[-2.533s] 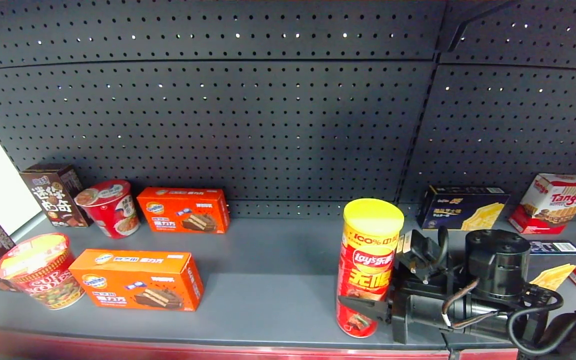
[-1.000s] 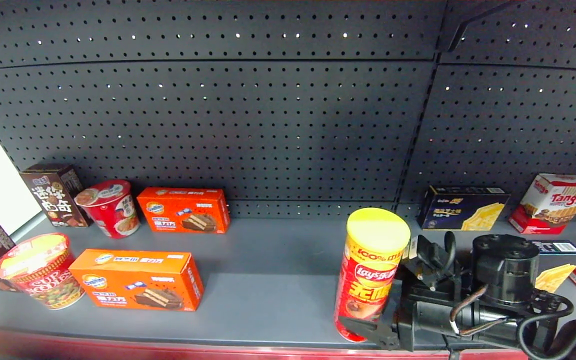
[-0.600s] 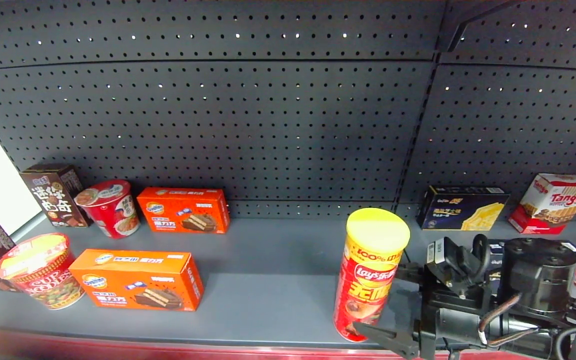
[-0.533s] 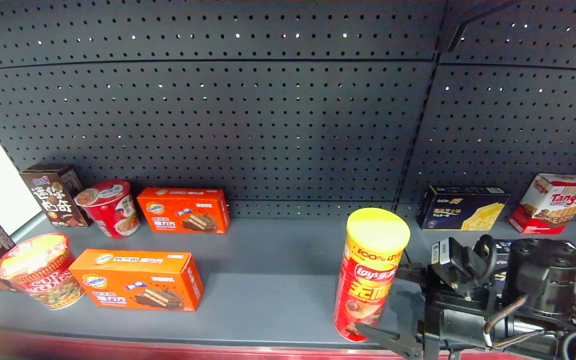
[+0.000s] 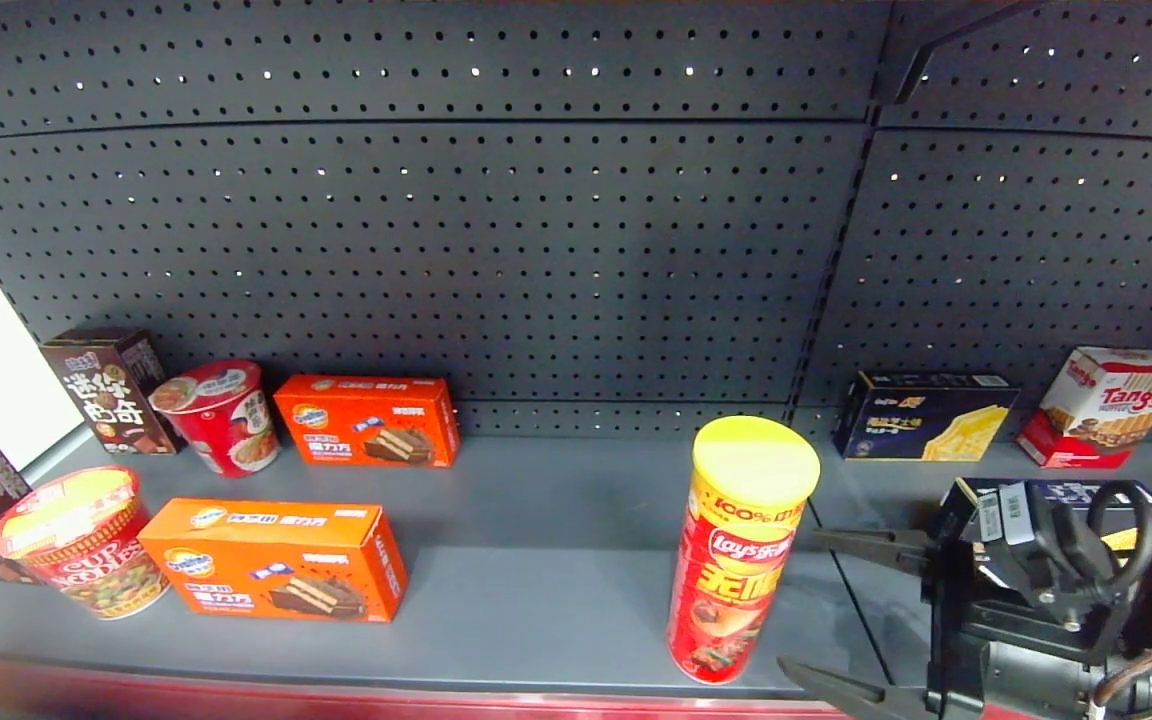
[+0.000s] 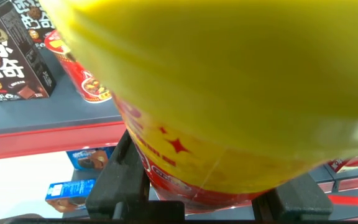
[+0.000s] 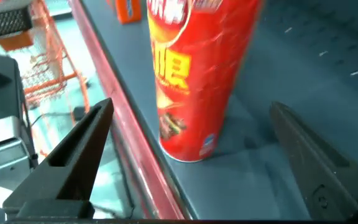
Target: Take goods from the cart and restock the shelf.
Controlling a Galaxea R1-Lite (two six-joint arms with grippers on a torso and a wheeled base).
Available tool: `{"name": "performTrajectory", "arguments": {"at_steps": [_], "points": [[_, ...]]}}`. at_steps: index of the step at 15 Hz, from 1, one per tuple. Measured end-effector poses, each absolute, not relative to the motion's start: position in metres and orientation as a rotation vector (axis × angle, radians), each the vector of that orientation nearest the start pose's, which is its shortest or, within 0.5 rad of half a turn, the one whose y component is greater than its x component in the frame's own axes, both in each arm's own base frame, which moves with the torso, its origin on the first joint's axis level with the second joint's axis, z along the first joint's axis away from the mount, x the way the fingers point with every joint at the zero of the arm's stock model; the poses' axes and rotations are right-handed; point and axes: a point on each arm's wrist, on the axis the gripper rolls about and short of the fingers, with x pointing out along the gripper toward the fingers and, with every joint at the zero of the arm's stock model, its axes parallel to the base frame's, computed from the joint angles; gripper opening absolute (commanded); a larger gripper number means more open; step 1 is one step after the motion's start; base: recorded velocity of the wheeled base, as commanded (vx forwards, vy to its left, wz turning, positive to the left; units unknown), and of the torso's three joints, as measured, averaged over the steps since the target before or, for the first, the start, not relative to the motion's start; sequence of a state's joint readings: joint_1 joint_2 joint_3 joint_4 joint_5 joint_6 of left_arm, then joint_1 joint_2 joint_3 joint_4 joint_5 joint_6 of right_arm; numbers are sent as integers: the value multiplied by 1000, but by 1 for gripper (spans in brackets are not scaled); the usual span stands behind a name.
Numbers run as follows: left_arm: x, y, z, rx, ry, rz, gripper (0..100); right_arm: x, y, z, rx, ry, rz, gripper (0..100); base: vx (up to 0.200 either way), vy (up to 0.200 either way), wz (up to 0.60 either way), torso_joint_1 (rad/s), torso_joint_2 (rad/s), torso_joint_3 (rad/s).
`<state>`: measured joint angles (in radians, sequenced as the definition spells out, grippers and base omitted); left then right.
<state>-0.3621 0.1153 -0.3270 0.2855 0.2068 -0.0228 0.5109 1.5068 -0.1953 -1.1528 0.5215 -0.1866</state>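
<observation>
Yellow-lidded, red-bodied chip canister [image 5: 741, 560] is standing upright on the grey shelf [image 5: 536, 590] near its red front edge, head view. Right gripper [image 5: 851, 615] is hovering just beside it on the right, jaws spread wide, touching nothing. Orange wafer box [image 5: 276, 560] and cup noodles [image 5: 81, 555] are sitting well apart to the left. Dark blue biscuit box [image 5: 921, 415] is sitting at the back right against the pegboard [image 5: 536, 250].

Left wrist view: left gripper [image 6: 210, 196] is clamping a second chip canister [image 6: 229, 93], yellow lid toward the camera, black fingers [image 6: 120, 180] pressing both sides of the red body. Brown snack box [image 6: 17, 56] is showing behind it.

Right wrist view: chip canister [image 7: 191, 81] is standing on the shelf [image 7: 291, 56] beyond the parted fingers [image 7: 73, 162], clear of both. Orange wire cart [image 7: 42, 62] is showing past the shelf's edge.
</observation>
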Motion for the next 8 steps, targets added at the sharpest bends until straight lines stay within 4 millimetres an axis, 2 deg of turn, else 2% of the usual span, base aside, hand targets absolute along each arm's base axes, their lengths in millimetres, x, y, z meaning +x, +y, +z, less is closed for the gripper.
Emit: {"name": "performTrajectory", "arguments": {"at_steps": [4, 6, 8], "points": [[-39, 20, 143, 17, 49, -157, 0, 166, 87, 165, -161, -16, 870, 100, 0, 0, 0, 0, 0, 0], [-43, 21, 154, 34, 9, -159, 0, 163, 76, 180, -142, 25, 806, 100, 0, 0, 0, 0, 0, 0], [-46, 22, 165, 27, -25, -166, 0, 147, 65, 189, -138, 92, 736, 100, 0, 0, 0, 0, 0, 0]]}}
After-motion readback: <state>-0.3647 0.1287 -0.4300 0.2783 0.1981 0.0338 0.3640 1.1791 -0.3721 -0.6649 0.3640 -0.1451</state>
